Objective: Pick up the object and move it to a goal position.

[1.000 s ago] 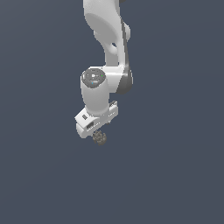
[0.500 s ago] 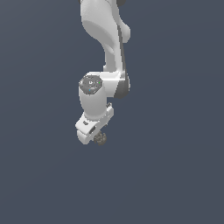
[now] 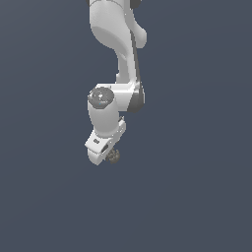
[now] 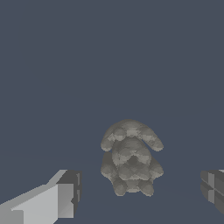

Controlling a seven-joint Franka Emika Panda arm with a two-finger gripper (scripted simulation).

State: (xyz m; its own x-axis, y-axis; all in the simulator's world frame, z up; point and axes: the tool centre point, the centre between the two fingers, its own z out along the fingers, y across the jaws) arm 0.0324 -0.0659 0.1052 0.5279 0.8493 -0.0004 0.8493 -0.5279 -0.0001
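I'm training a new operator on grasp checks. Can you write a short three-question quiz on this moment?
1. True or false: the end effector is shut on the object.
2. In the wrist view, the object lies: A) between the fingers, B) outside them, C) out of sight.
3. Fill in: in the exterior view the object shows just below the white ____.

Key: 1 false; 2 A; 3 end effector.

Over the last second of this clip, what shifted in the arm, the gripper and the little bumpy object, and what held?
The gripper slid slightly toward the exterior view's left, and the arm's upper links swung the same way. The wrist view shows the fingers open on either side of the object, not touching it, so nothing has been grasped. The object stayed put on the grey surface.
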